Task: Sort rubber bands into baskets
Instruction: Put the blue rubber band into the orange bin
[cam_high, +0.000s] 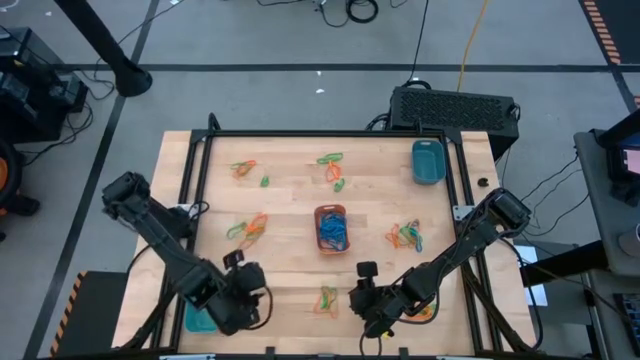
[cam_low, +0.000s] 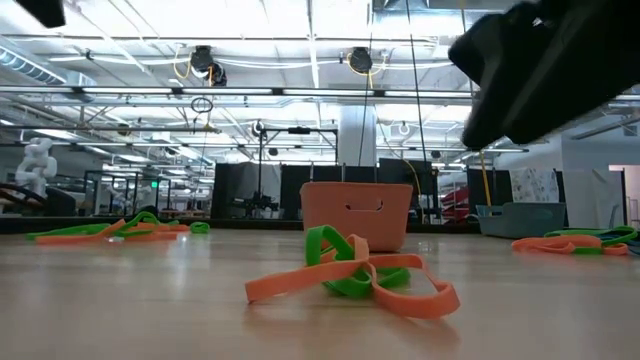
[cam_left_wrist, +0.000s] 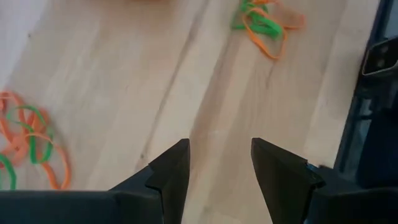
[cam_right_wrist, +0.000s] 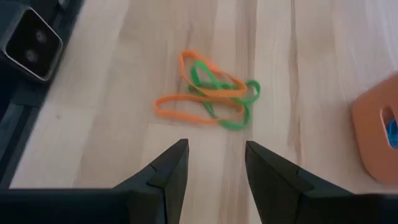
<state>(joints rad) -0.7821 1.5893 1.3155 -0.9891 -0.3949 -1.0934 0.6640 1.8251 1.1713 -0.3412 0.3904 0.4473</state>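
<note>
from above, the left gripper (cam_high: 245, 300) and right gripper (cam_high: 372, 305) flanked a small orange-green tangle (cam_high: 328, 298) near the front edge; the orange basket (cam_high: 331, 228) sat mid-table, already holding blue bands. low down, that tangle lay before the basket. both wrist views showed fingers parted, empty, the right one apparently lined up to pick.

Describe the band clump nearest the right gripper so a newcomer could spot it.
Start at the orange basket mid-table, then go toward the near edge between the two arms. There lies a small clump of orange and green rubber bands, the only clump lying between the grippers.
</note>
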